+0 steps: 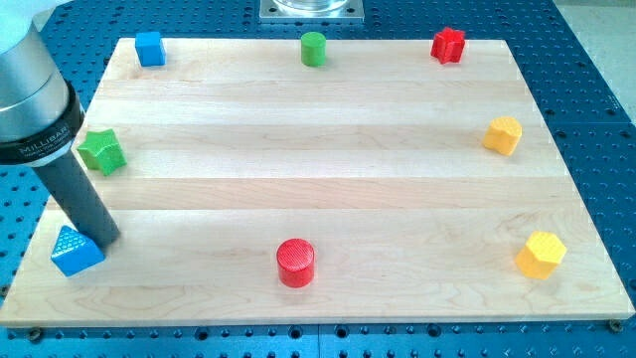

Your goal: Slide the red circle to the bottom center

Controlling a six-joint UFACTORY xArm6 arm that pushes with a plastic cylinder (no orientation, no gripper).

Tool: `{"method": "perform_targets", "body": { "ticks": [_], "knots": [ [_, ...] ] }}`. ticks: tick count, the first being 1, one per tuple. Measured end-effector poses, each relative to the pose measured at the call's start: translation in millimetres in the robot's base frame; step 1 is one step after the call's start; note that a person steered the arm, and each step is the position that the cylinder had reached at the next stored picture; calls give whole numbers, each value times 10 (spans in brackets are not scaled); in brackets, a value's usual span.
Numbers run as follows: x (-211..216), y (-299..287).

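Observation:
The red circle (pixel 296 263) lies near the view's bottom centre of the wooden board (pixel 328 179). My tip (pixel 102 240) is at the view's bottom left, at the end of the dark rod coming down from the upper left. It sits right next to the blue triangular block (pixel 76 250), at its upper right edge, and far to the left of the red circle.
A green star (pixel 101 150) lies at the left edge. A blue cube (pixel 150 48), a green cylinder (pixel 314 48) and a red star (pixel 448 45) line the top edge. A yellow block (pixel 503 134) and a yellow hexagon (pixel 541 254) are at the right.

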State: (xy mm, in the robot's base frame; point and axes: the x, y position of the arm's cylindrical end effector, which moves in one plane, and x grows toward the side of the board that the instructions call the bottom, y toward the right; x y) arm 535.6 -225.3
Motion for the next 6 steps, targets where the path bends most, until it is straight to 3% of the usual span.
{"method": "perform_targets", "body": {
  "ticks": [1,3,4,5,6],
  "knots": [
    [-147,128],
    [-404,1513],
    [-386,1807],
    [-157,2223],
    [291,2210]
  ]
}}
